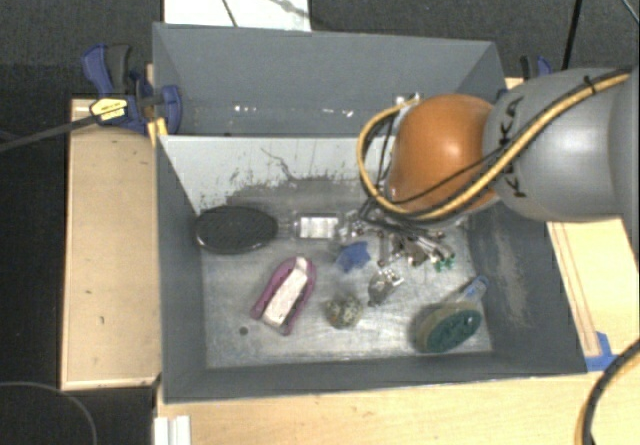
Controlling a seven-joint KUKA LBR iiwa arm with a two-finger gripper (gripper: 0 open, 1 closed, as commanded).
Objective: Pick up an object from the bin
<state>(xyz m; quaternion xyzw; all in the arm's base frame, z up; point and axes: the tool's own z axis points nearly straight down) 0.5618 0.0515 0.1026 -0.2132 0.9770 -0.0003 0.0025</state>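
Observation:
My gripper [388, 271] hangs low over the middle of the bin, just below the arm's orange cover. A small blue object [352, 256] lies right beside it on the left. A small grey-green lump [343, 311] sits on the floor a little in front of it. A shiny silver piece [318, 227] lies to its left, towards the back wall. Whether anything is held I cannot tell.
A black oval object [235, 230] lies at the back left. A pink and white packet [285, 293] lies at the front left. A dark green round brush with a blue handle [448, 326] rests at the front right. The arm comes in from the right.

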